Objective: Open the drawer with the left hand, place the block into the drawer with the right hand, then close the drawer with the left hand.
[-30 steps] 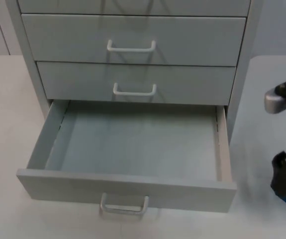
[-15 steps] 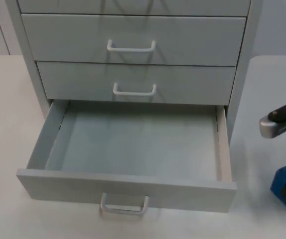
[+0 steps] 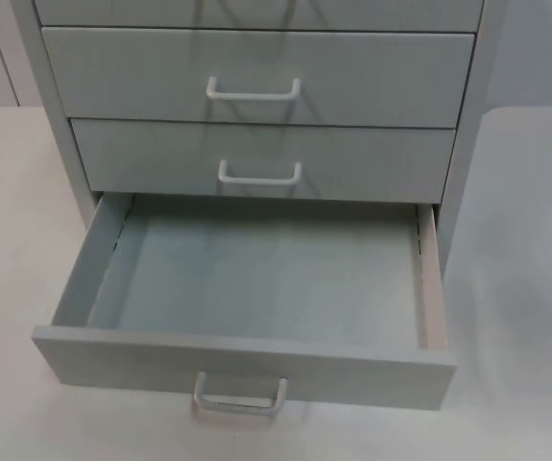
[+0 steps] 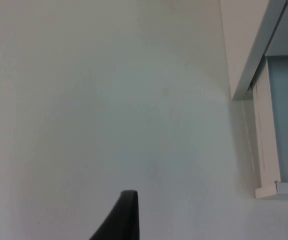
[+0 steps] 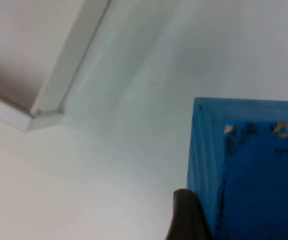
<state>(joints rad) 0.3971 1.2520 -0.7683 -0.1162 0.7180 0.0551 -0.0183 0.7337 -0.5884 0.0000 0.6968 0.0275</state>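
white table top (image 3: 516, 288) carries a grey cabinet whose bottom drawer (image 3: 256, 279) stands pulled out and empty, ready to receive the block. beside the drawer's outer corner, the blue block (image 5: 249, 165) sits against the right gripper (image 5: 186, 215) fingertip, probably being grasped, though i cannot tell its grip. left gripper (image 4: 126, 215) waits beside the drawer's other side, its closure also unclear.

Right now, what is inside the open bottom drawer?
Nothing: the drawer floor is bare in the top view. The strip just behind its front panel is hidden. The blue block is outside it, beside the right gripper's fingertip in the right wrist view.
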